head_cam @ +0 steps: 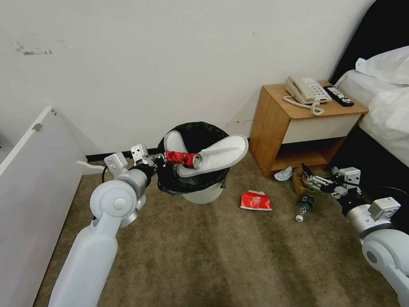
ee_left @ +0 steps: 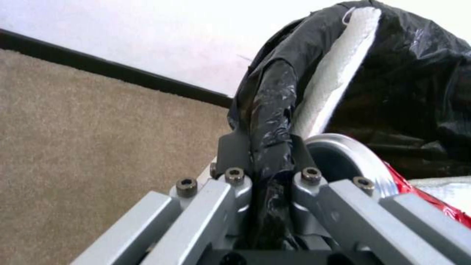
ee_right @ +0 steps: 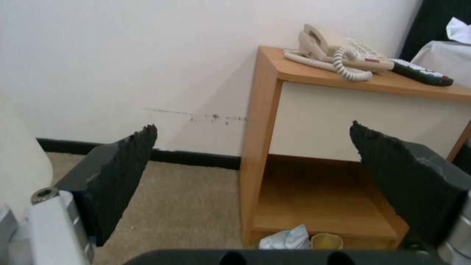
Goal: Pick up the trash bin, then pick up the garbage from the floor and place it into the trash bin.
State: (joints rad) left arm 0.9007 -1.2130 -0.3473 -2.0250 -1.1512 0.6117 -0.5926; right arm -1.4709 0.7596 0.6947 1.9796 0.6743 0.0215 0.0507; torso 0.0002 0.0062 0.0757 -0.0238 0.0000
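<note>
- Carpeted floor [head_cam: 204, 256] beside a white wall [head_cam: 170, 64]; bin [head_cam: 204, 194] held off it, tilted, near the wall.
- Left hand [ee_left: 267, 162] clenched on the bin's bagged rim [ee_left: 272, 99]; likely risk: the slick bag slips and the bin drops.
- Slipper [head_cam: 217, 155] and can [head_cam: 183, 158] lie across the bin mouth, overhanging; further tilt could spill them.
- Right hand [head_cam: 317, 181] released, pads [ee_right: 123, 173] spread, well above bottle [head_cam: 304, 205] and paper bag [head_cam: 300, 181].
- Cup [head_cam: 256, 200] lies between bin and bottle; mask [head_cam: 284, 173] at the nightstand's foot.
- Nightstand [head_cam: 272, 128] and bed [head_cam: 383, 106] hem in the right hand; a reach may strike the nightstand.
- Cabinet panel [head_cam: 34, 179] crowds the left arm; open carpet lies in front.
</note>
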